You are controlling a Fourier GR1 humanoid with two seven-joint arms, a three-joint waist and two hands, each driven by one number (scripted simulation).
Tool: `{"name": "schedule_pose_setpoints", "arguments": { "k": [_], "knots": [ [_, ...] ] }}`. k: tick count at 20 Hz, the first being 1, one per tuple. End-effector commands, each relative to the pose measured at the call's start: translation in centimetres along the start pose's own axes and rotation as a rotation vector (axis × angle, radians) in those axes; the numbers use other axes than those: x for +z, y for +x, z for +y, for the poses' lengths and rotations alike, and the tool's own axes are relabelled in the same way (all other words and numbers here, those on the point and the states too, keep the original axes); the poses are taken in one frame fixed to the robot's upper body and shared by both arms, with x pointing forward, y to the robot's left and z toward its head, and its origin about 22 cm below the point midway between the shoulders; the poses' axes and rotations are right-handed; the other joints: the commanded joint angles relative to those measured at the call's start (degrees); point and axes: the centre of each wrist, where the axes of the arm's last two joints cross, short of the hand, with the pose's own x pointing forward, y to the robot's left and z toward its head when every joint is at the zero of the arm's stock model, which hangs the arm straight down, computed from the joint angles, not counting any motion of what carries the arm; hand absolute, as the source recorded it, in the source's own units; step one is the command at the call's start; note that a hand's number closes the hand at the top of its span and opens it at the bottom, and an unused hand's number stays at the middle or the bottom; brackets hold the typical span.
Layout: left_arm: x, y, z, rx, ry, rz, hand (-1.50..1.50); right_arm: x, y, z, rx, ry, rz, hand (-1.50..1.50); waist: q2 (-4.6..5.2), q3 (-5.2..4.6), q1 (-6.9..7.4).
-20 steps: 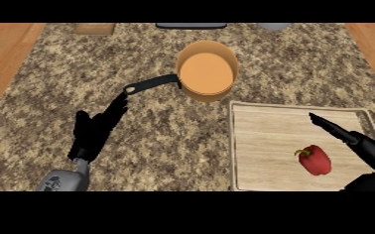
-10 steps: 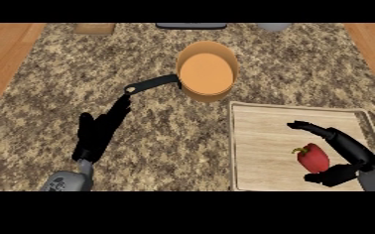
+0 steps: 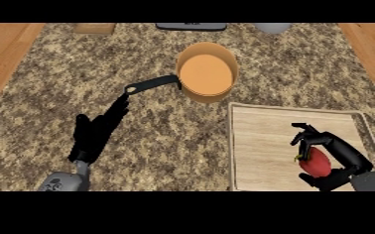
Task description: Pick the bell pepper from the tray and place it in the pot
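Pepper in curled right hand, over tray

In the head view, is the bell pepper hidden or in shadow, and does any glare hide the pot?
Head view: even, flat light with no glare on the orange pot; the red bell pepper shows only partly, since the right hand curls round it; the black left hand reads as a dark shape against the speckled counter.

The right hand sits at the view's lower right with fingers and thumb curled inward (closed around what it holds), while the left hand rests at the lower left on its grey forearm, fingers straight and pointing up the view
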Motion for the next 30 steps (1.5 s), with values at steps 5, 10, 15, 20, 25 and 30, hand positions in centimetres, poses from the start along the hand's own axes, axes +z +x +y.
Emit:
{"name": "schedule_pose_setpoints", "arguments": {
  "k": [5,10,15,20,25,30],
  "knots": [
    [0.7,-1.1,0.5,0.016,0.063,0.012,0.0,1.0,-3.1,9.1,-0.293,-0.522,0.142,1.5,0.27,1.34,-3.42],
    [1.3,-1.5,1.4,0.027,0.096,0.032,0.0,1.1,-3.1,13.2,-0.316,-0.918,0.26,1.5,-0.26,1.13,-5.33],
    [1.2,-1.0,1.4,0.026,0.056,0.032,0.0,-3.0,-0.1,13.8,-0.189,-1.072,0.228,1.5,-0.3,1.03,-3.94],
    [0.7,-1.6,-0.3,0.025,0.065,0.03,0.0,-4.8,3.5,15.0,-0.046,-1.095,0.228,1.5,-0.1,0.87,-3.61],
    [0.6,-1.0,1.2,0.013,0.045,0.031,0.0,-5.3,7.6,16.4,0.1,-1.158,0.246,1.5,0.14,0.9,-2.76],
    [0.2,-0.1,2.1,0.004,0.053,0.017,0.0,-6.7,11.7,15.8,0.234,-1.192,0.238,1.5,0.5,0.82,-1.74]
  ]
}}
